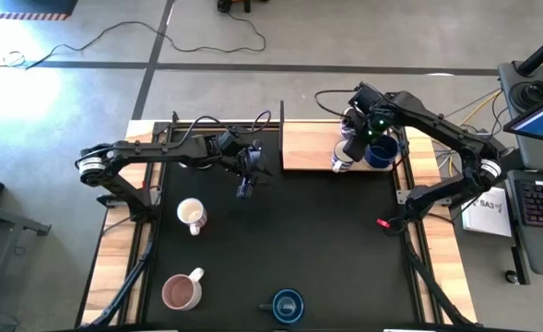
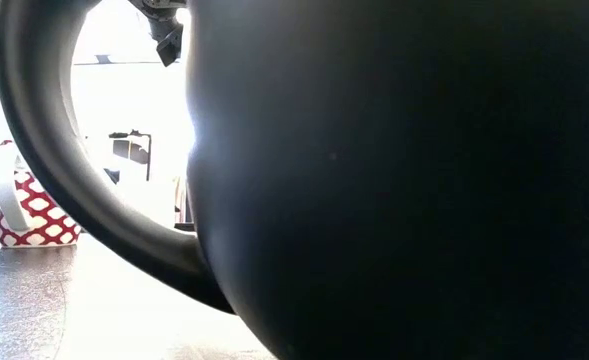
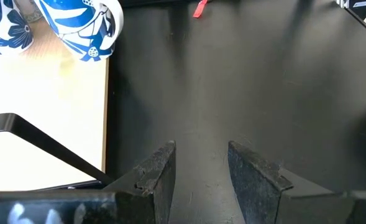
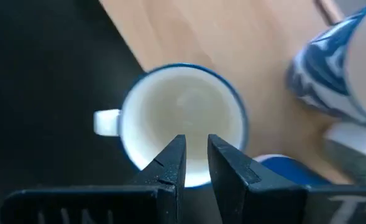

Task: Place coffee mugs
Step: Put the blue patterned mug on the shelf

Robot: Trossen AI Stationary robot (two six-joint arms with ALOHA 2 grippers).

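Right jaws narrow, a thin gap between the fingertips, poised above the near rim of a white mug with a blue rim (image 4: 183,121). From the wrist view I cannot tell whether they pinch the rim wall or hang just clear of it. Right gripper (image 1: 361,131) sits over the wooden board (image 1: 308,148) at the far right of the table. Left jaws stand apart with nothing between them; left gripper (image 1: 244,175) hovers over the black mat (image 1: 326,240) near the board's left edge.

Mugs on the board: the white blue-rimmed one under the right gripper, a blue-and-white patterned mug (image 4: 332,68) just beside it, and a dark blue mug (image 1: 380,153) at the board's right end. They crowd close; I cannot tell if any touch.

Mugs on the mat: a white one (image 1: 191,216) at left, a pink one (image 1: 182,292) at near left, and a dark blue one (image 1: 288,305) at the near edge, all well apart. The low view is almost filled by a dark mug (image 2: 394,190) with its handle showing.

Handling judgement: glazed ceramic, stiff, smooth, likely slippery against hard fingers, chips if knocked. Small, so probably light. Best hold looks like one finger inside and one outside the rim wall, away from the handle. The close neighbours leave little room for the outer finger.
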